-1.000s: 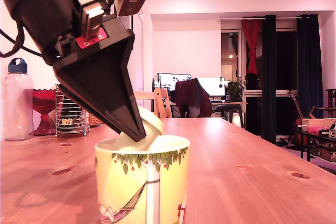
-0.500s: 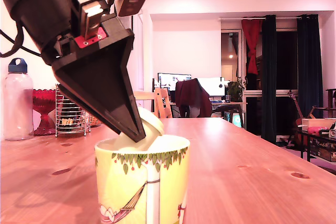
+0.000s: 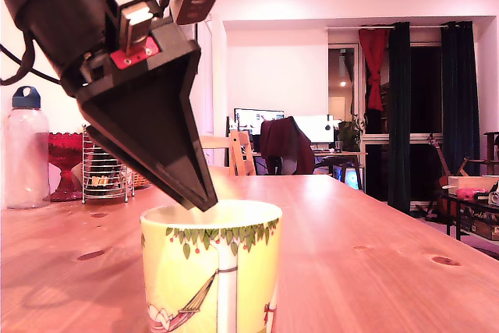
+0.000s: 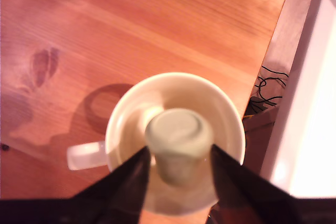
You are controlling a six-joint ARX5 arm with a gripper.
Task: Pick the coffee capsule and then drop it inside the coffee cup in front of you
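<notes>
Just pale capsule (image 4: 178, 145) over leaf-banded cup (image 3: 212, 271)

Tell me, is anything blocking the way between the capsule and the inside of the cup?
Nothing visible does. In the wrist view the coffee capsule sits between the gripper fingers directly over the open mouth of the coffee cup, and the cup's interior looks empty beneath it.
</notes>
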